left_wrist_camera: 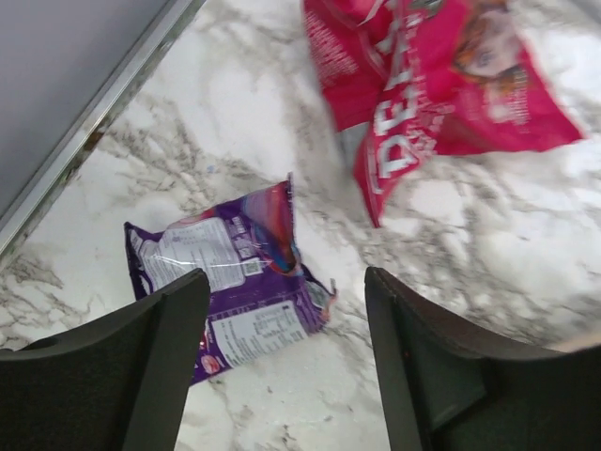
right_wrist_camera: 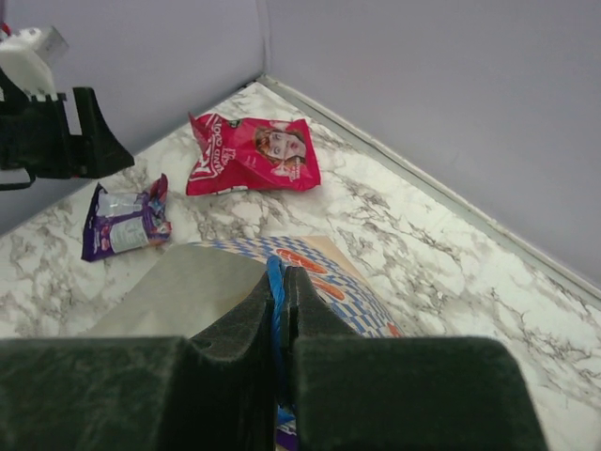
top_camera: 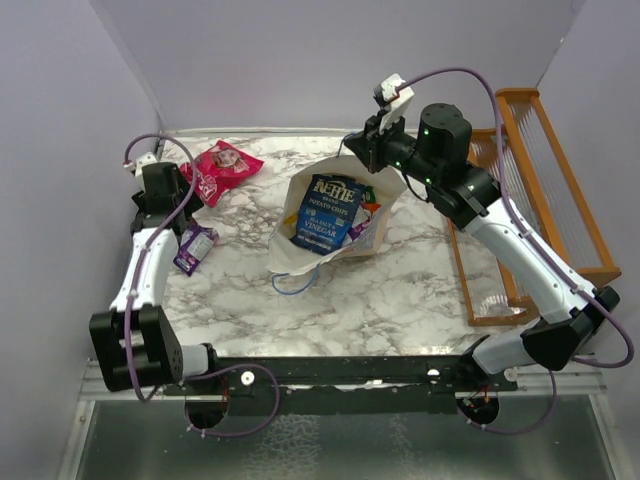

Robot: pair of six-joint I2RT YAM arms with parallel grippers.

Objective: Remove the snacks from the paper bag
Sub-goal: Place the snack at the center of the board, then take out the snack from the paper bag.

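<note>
The cream paper bag (top_camera: 300, 252) lies open mid-table with a dark blue chips bag (top_camera: 329, 211) and small packets inside. My right gripper (top_camera: 362, 146) is shut on the bag's blue cord handle (right_wrist_camera: 276, 282) at its far rim; the checkered side (right_wrist_camera: 324, 282) shows below the jaws. The pink-red bag (top_camera: 223, 166) lies at the far left, also in the left wrist view (left_wrist_camera: 423, 85) and right wrist view (right_wrist_camera: 252, 155). A purple packet (top_camera: 195, 247) lies on the marble (left_wrist_camera: 230, 272). My left gripper (left_wrist_camera: 286, 362) is open and empty well above the table, beside the purple packet.
An orange wooden rack (top_camera: 540, 200) stands along the right side. The table's back wall and left wall are close to the left arm (top_camera: 150, 250). A second blue cord handle (top_camera: 295, 283) loops out at the bag's near end.
</note>
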